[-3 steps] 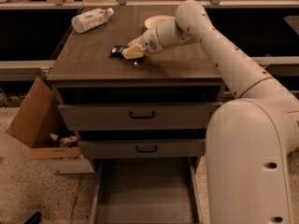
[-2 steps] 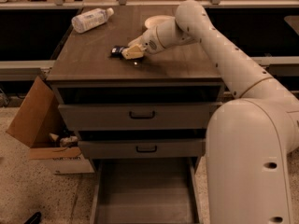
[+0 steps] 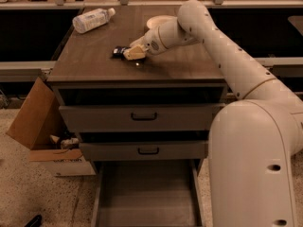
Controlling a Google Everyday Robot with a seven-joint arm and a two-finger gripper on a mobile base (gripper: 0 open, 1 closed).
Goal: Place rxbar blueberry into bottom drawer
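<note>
The rxbar blueberry point(image 3: 119, 52) is a small dark navy bar lying flat on the cabinet top, left of centre. My gripper point(image 3: 130, 54) reaches in from the right and sits on the bar's right end, low on the surface. The bar's right part is hidden behind the gripper. The bottom drawer point(image 3: 147, 196) is pulled out at the foot of the cabinet, a wide grey-brown tray with a bare floor.
A clear plastic bottle point(image 3: 93, 20) lies at the back left of the cabinet top point(image 3: 180, 65). A pale bowl point(image 3: 158, 21) sits at the back behind my arm. Two upper drawers with black handles point(image 3: 144, 116) are shut. An open cardboard box point(image 3: 40, 126) stands on the floor at left.
</note>
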